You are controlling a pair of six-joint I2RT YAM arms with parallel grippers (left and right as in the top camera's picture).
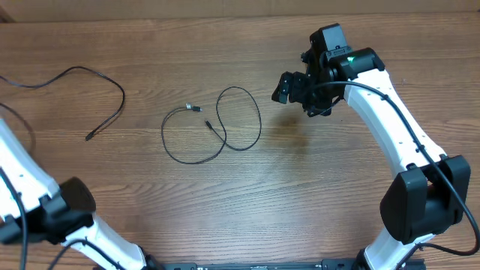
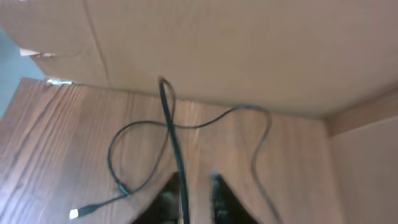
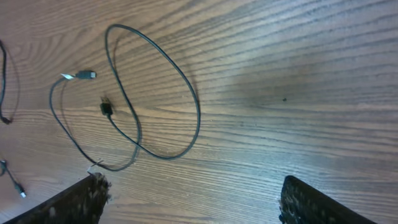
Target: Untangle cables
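One thin black cable [image 1: 164, 139] lies in loose crossing loops at the table's middle. In the right wrist view this cable [image 3: 198, 109] shows a silvery plug [image 3: 78, 76] and a black plug [image 3: 106, 109]. My right gripper [image 1: 296, 90] hangs to its right, open and empty [image 3: 189, 186]. A second thin black cable [image 1: 112, 81] curves across the far left of the table. In the left wrist view a cable [image 2: 177, 146] runs straight up between my nearly closed left fingers [image 2: 189, 205]; a plug end [image 2: 76, 213] lies at the lower left. The left gripper is outside the overhead view.
A cardboard wall [image 2: 217, 43] stands behind the table's far edge in the left wrist view. The left arm's body [image 1: 64, 210] sits at the front left, the right arm's base [image 1: 424, 199] at the front right. The table is bare wood [image 1: 322, 195].
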